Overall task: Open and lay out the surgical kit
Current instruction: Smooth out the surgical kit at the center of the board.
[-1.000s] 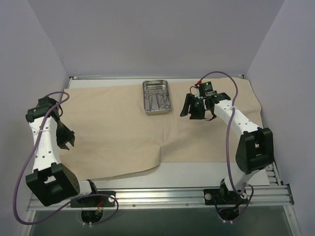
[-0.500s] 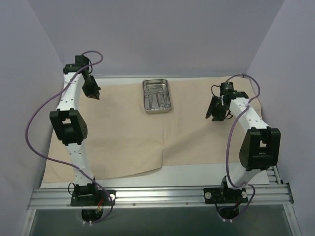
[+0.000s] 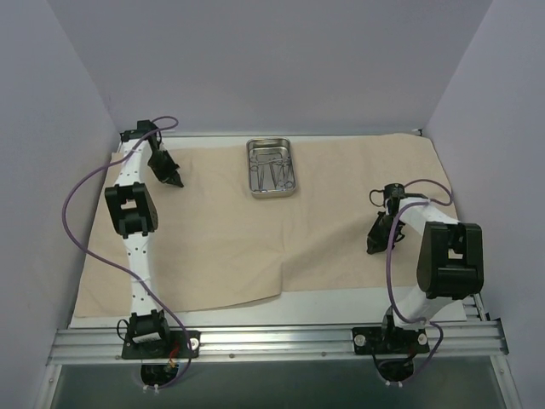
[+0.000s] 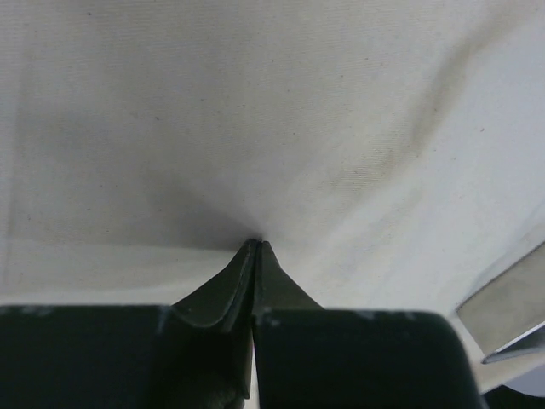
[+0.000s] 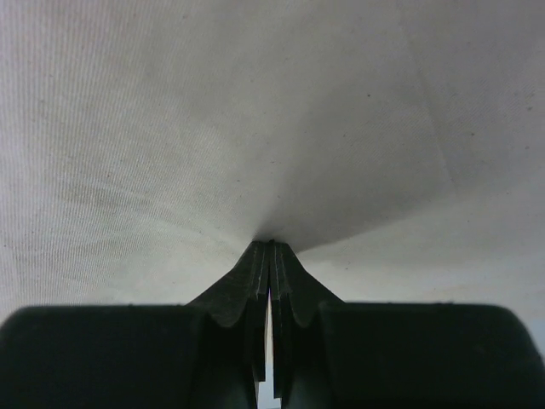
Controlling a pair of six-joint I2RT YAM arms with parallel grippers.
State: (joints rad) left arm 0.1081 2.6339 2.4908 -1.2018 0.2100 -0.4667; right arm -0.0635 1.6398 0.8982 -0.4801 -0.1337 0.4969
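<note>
The beige cloth wrap [image 3: 221,230] lies spread over the table, its near edge folded into a flap at the middle. The steel tray [image 3: 272,167] sits on it at the back centre with thin metal instruments [image 3: 274,170] inside. My left gripper [image 3: 174,181] is at the cloth's far left, left of the tray. In the left wrist view its jaws [image 4: 257,244] are shut, and the cloth [image 4: 281,128] draws into a pucker at the tips. My right gripper [image 3: 375,246] is at the right side, shut [image 5: 272,243] on a pinched ridge of cloth [image 5: 255,119].
Purple walls close in the left, back and right. A bare white table strip [image 3: 358,302] shows below the cloth's near edge, and a metal rail [image 3: 272,341] carries the arm bases. A shiny grey edge [image 4: 511,298] shows at the lower right of the left wrist view.
The left arm swung from the near left up to the cloth's far left corner and its jaws shut there. The right gripper drew back from beside the tray to the near right, its jaws closing.
</note>
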